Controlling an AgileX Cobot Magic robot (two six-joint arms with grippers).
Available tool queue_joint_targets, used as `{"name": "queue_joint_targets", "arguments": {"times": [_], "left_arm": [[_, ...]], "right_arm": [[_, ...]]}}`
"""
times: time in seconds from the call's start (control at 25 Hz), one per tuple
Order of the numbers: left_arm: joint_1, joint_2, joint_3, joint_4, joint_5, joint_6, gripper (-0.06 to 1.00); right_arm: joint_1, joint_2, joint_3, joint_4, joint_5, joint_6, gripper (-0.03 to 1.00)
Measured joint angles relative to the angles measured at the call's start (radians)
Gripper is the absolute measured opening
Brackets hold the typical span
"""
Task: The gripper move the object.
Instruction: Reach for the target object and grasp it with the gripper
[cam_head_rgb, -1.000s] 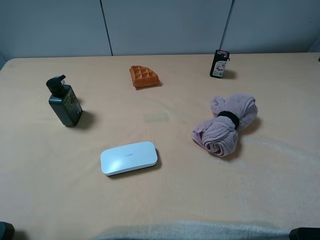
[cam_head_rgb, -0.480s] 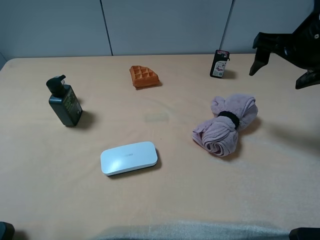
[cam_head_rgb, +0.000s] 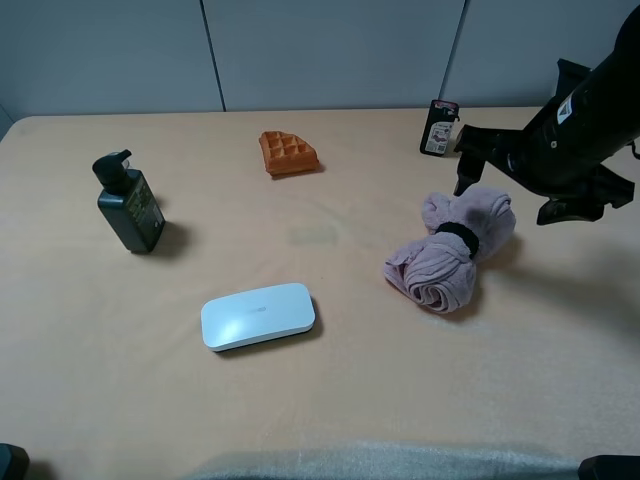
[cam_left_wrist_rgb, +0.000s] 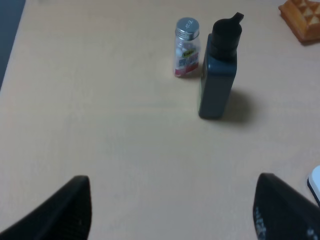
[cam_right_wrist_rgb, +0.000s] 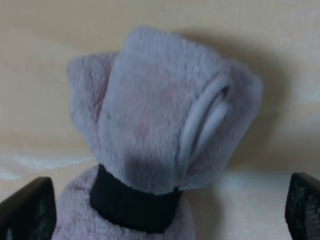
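The dusty-pink rolled towel (cam_head_rgb: 450, 250) with a black band around its middle lies on the tan table, right of centre. My right gripper (cam_head_rgb: 505, 200) reaches in from the right and hovers open over the towel's far end, one finger on each side. In the right wrist view the towel (cam_right_wrist_rgb: 160, 115) fills the space between the two spread fingertips (cam_right_wrist_rgb: 25, 210), untouched. My left gripper (cam_left_wrist_rgb: 175, 215) is open and empty over bare table, and it does not show in the exterior view.
A dark pump bottle (cam_head_rgb: 128, 205) stands at the left, also seen from the left wrist (cam_left_wrist_rgb: 217, 75) next to a small pill bottle (cam_left_wrist_rgb: 187, 47). An orange waffle (cam_head_rgb: 288, 153) lies at the back, a white flat case (cam_head_rgb: 258, 315) at the front, and a small black bottle (cam_head_rgb: 438, 127) behind the towel.
My right arm has come into view from the upper right and moved down and left until its open fingers are over the towel's far end. The towel has not moved.
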Motion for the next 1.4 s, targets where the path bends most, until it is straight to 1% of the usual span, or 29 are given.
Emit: {"name": "queue_joint_targets", "arguments": {"times": [0.24, 0.44, 0.6, 1.08, 1.24, 1.4], "left_arm": [[0.0, 0.0, 0.0, 0.001, -0.001, 0.0, 0.74], [0.0, 0.0, 0.0, 0.001, -0.001, 0.0, 0.74], [0.0, 0.0, 0.0, 0.001, -0.001, 0.0, 0.74], [0.0, 0.0, 0.0, 0.001, -0.001, 0.0, 0.74], [0.0, 0.0, 0.0, 0.001, -0.001, 0.0, 0.74], [0.0, 0.0, 0.0, 0.001, -0.001, 0.0, 0.74]], "right_arm": [[0.054, 0.0, 0.056, 0.003, -0.105, 0.069, 0.69], [0.086, 0.004, 0.086, 0.004, -0.163, 0.115, 0.69], [0.086, 0.045, 0.104, 0.013, -0.167, 0.128, 0.69], [0.086, 0.191, 0.104, 0.019, -0.26, 0.128, 0.69], [0.082, 0.198, 0.104, 0.019, -0.296, 0.125, 0.69], [0.074, 0.198, 0.104, 0.019, -0.294, 0.125, 0.69]]}}
